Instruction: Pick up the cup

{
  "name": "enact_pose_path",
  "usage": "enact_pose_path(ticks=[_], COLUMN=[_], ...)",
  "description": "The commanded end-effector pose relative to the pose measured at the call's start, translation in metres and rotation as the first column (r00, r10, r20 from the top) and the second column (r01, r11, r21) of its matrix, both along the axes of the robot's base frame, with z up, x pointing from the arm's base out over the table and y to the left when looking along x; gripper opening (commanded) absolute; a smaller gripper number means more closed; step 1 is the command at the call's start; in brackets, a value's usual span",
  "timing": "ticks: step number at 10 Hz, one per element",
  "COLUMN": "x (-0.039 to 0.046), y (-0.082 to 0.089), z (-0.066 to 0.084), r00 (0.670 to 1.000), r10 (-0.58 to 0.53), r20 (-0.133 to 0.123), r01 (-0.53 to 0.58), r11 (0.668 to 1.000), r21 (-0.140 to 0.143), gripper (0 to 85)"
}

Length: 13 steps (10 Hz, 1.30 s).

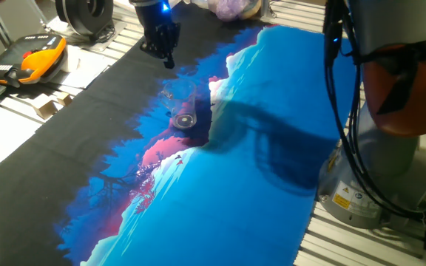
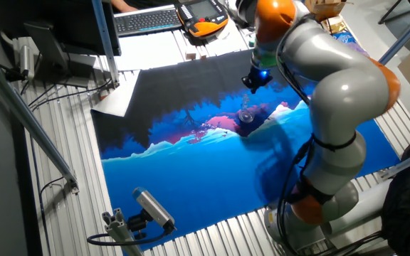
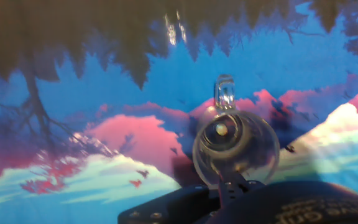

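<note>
Arm bent over table, fingers (image 1: 167,58) above cup (image 1: 184,112), closed.

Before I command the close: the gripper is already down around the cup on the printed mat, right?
Not quite. In one fixed view the gripper hangs above the mat's dark edge, apart from the cup, which stands free on the mat nearer the middle. The hand view likewise shows the cup with nothing around it. The cup is on the printed mat, as you said.
</note>
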State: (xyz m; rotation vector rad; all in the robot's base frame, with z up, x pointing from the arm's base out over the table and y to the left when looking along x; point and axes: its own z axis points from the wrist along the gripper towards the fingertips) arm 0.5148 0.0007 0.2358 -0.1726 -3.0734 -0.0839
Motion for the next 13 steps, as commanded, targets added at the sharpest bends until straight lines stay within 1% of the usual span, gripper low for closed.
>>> enact_pose_path(ticks=[1,2,3,4,5,6,7,8,9,10,11,12,13], x=[0.0,0.0,0.0009,0.003,0.0049,0.0056,0.0056,0.0055,0.0078,0.011,0.0136,0.0147,0.0129], y=[0.0,0.0,0.004,0.01,0.017,0.023,0.025,0.026,0.024,0.02,0.018,0.016,0.016], z=[0.0,0.0,-0.004,-0.011,-0.021,-0.034,-0.041,-0.049,-0.054,-0.059,-0.065,-0.073,-0.084], r00=[1.0,0.999,0.998,0.996,0.993,0.99,0.989,0.989,0.991,0.992,0.992,0.992,0.99], r10=[0.001,-0.018,-0.024,-0.053,-0.078,-0.09,-0.1,-0.095,-0.082,-0.087,-0.087,-0.085,-0.09], r20=[0.027,0.031,0.057,0.077,0.09,0.108,0.111,0.112,0.101,0.088,0.089,0.091,0.111], r01=[-0.001,0.018,0.025,0.057,0.084,0.101,0.112,0.109,0.096,0.097,0.097,0.096,0.103], r11=[1.0,1.0,0.999,0.997,0.995,0.989,0.988,0.986,0.985,0.988,0.988,0.988,0.988], r21=[0.007,0.004,-0.023,-0.048,-0.058,-0.103,-0.109,-0.124,-0.143,-0.119,-0.116,-0.118,-0.115], gripper=[0.0,0.0,0.0,17.0,34.0,51.0,51.0,51.0,51.0,51.0,51.0,51.0,51.0])
